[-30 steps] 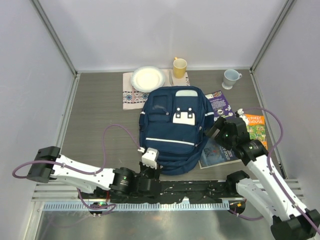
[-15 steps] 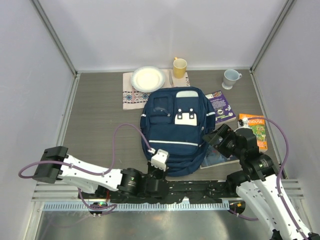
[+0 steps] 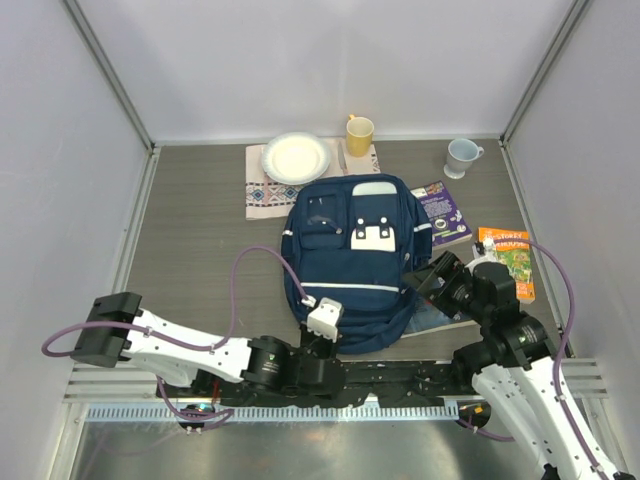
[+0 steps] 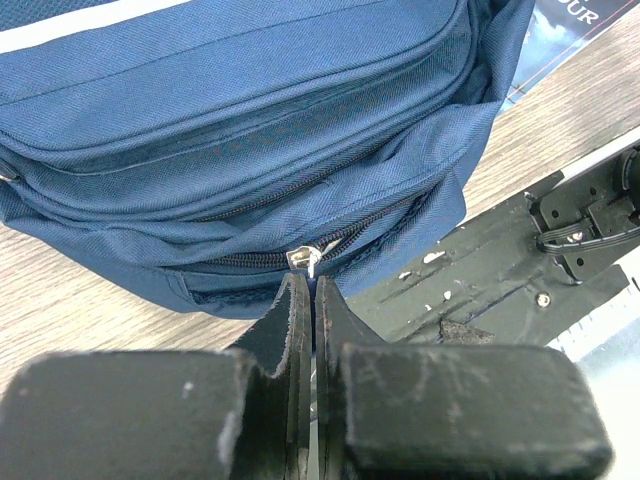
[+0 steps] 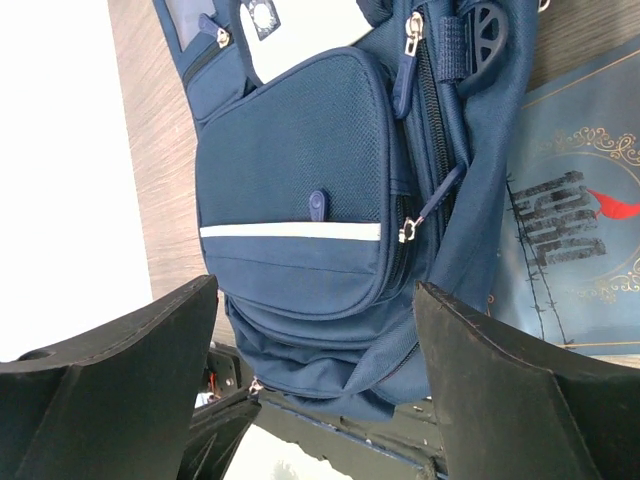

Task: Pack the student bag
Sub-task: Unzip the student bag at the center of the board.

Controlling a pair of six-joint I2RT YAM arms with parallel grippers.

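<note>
your top view looks down from behind; both wrist views sit close, the student bag [image 4: 230, 110] beyond their fingers [image 4: 130, 420].

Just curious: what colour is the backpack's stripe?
White stripe on navy student bag; clearest in right wrist view.

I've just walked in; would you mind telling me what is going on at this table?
Two robot arms are working on a navy backpack that lies flat on the table. The left arm's fingers are closed at the bag's near edge, apparently pinching a zipper pull. The right arm's fingers are spread wide open over the bag's right side and hold nothing. Books lie on the table beside the bag.
</note>
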